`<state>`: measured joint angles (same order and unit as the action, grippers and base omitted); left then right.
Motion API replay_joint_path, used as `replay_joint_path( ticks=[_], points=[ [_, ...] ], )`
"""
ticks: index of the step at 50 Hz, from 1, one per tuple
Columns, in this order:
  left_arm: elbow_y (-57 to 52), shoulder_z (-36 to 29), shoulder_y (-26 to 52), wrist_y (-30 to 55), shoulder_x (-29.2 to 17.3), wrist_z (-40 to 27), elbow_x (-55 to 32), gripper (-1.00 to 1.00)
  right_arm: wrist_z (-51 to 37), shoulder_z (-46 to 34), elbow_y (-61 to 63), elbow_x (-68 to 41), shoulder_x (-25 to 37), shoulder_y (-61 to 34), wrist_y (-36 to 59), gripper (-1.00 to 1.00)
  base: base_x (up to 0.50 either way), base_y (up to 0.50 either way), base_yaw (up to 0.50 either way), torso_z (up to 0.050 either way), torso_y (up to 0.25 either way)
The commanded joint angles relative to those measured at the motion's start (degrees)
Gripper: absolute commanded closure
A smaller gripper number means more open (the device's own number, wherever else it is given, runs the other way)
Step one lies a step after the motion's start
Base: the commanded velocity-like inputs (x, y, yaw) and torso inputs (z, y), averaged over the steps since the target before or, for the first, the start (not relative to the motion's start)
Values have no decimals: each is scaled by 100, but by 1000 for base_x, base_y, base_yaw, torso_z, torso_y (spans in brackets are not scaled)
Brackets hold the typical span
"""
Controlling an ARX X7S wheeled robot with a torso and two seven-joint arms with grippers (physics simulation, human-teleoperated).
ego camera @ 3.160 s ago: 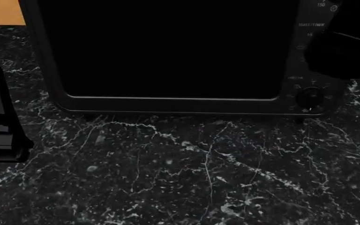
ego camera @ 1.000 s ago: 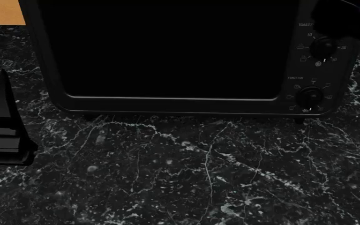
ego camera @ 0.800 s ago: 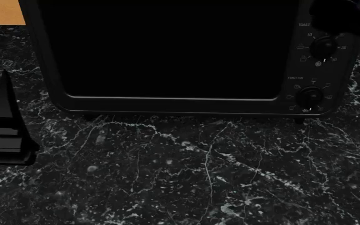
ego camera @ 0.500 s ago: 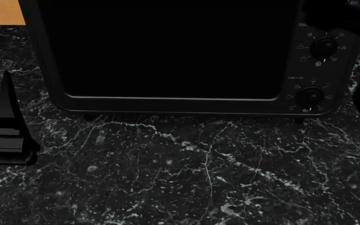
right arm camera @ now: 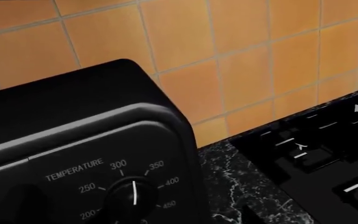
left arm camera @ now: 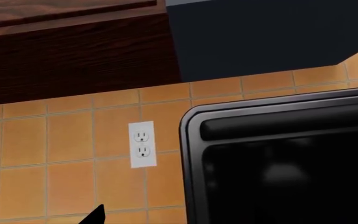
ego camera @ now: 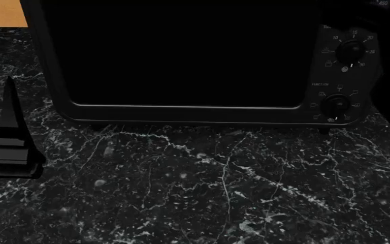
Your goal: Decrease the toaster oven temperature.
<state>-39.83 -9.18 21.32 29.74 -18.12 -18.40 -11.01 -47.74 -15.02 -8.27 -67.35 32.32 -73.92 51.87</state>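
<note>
The toaster oven point(ego camera: 181, 56) fills the top of the head view: a black box with a wide dark glass door. Its timer knob point(ego camera: 350, 51) and function knob point(ego camera: 337, 104) show in the right-hand column. My right gripper point(ego camera: 357, 15) is a dark shape above the timer knob, over the top of the column. In the right wrist view the temperature knob point(right arm camera: 132, 198) is close ahead, its white pointer between 300 and 350. One right fingertip point(right arm camera: 247, 214) shows beside the oven, touching nothing. My left gripper point(ego camera: 8, 137) hovers empty left of the oven; one left fingertip point(left arm camera: 95, 216) shows.
The oven stands on a black marble counter point(ego camera: 215, 193) against an orange tiled wall point(left arm camera: 61, 154) with a white outlet point(left arm camera: 141, 143). A glossy black stovetop point(right arm camera: 316, 154) lies just right of the oven. A dark wood cabinet point(left arm camera: 73, 56) hangs above.
My right arm has risen from in front of the timer knob to the top of the knob column, uncovering the timer knob. My left gripper has drifted slightly right.
</note>
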Motion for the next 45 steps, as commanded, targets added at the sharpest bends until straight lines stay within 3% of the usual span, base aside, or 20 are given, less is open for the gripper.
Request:
replay_joint_path(
  ticks=[1, 45],
  points=[
    [35, -29, 3, -22, -22, -27, 10, -100, 151, -128, -219, 139, -87, -98, -66, -100, 0, 0, 0, 0, 0],
    [104, -65, 5, -71, -80, -123, -39, -100, 571, -443, -931, 419, -329, -341, -208, -100, 1, 0, 0, 0, 0]
  ],
)
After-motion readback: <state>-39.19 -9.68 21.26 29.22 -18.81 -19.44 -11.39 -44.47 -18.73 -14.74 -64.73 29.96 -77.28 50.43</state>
